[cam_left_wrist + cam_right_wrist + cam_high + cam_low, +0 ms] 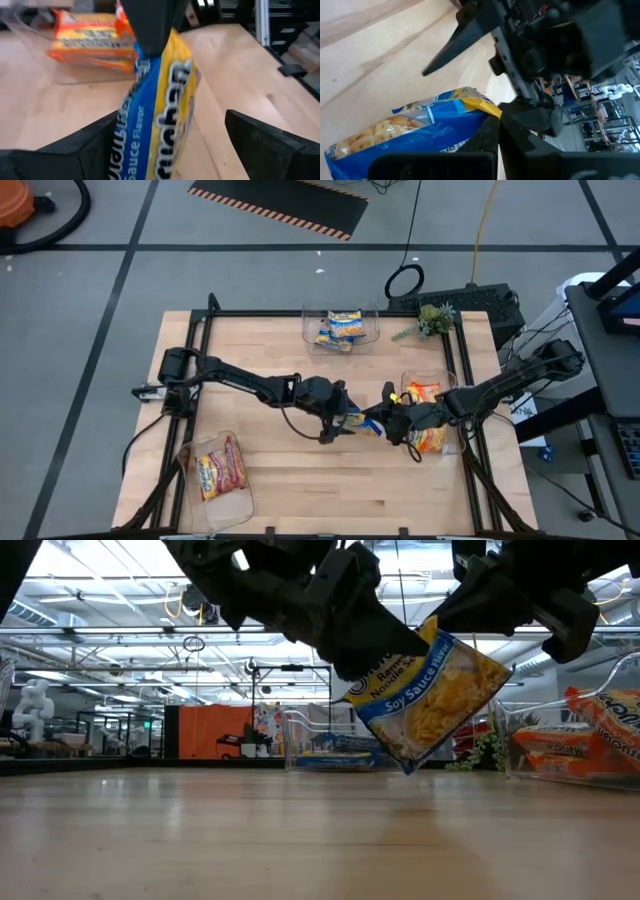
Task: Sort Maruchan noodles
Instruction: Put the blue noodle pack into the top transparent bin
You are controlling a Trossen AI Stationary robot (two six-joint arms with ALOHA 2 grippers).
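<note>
Blue-and-yellow packet (155,120): lower end running off the left wrist view's edge, print blurring; upper corner disappearing behind a dark finger (152,25).
Same packet in the right wrist view: one end hiding behind the right gripper (492,137).
Orange packets (590,740): cut off by the low view's edge.
Bin contents (342,328) from overhead: lettering showing too small to read.

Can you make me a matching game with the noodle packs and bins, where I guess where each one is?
Things:
1. blue-and-yellow packet
2. orange packets
3. red packets
4. bin of blue-and-yellow packets

Places:
A. bin at the table's near left corner
B. far middle of the table
C. in the air between the two end effectors
D. bin on the right side

Pairs: 1-C, 2-D, 3-A, 4-B
</note>
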